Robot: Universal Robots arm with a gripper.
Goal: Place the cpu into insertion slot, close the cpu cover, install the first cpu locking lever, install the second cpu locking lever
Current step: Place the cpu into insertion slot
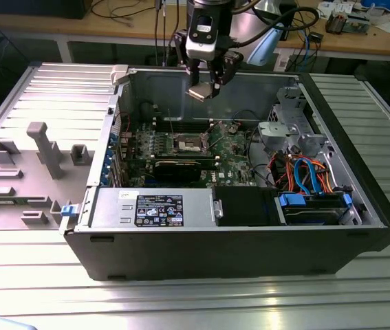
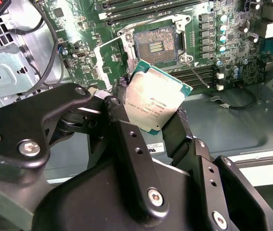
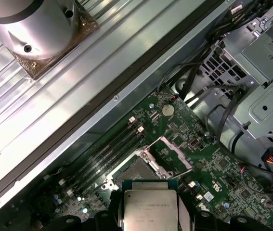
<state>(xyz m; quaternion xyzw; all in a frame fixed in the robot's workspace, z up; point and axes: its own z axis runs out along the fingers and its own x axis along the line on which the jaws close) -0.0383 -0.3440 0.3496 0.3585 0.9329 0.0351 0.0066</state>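
Observation:
My gripper (image 1: 206,88) hangs above the open computer case, shut on the cpu (image 1: 201,93), a flat square chip with a silver-grey top. In the second wrist view the cpu (image 2: 154,100) (image 3: 149,211) sits tilted between the black fingers (image 2: 123,120), held by its edges. Below it on the green board lies the insertion slot (image 2: 156,44) (image 3: 135,172) (image 1: 186,143), uncovered, its dark centre showing. The cpu cover (image 3: 167,153) (image 2: 111,58), a silvery frame, stands swung up beside the slot. A thin lever rod (image 2: 196,72) stands free at the slot's side.
Long memory slots (image 2: 141,10) run beside the socket. A black graphics card (image 1: 181,167), the power supply (image 1: 155,208), a metal drive cage (image 1: 292,130) and orange and blue cables (image 1: 306,175) crowd the case. Grey fixtures (image 1: 43,148) stand at the exterior view's left.

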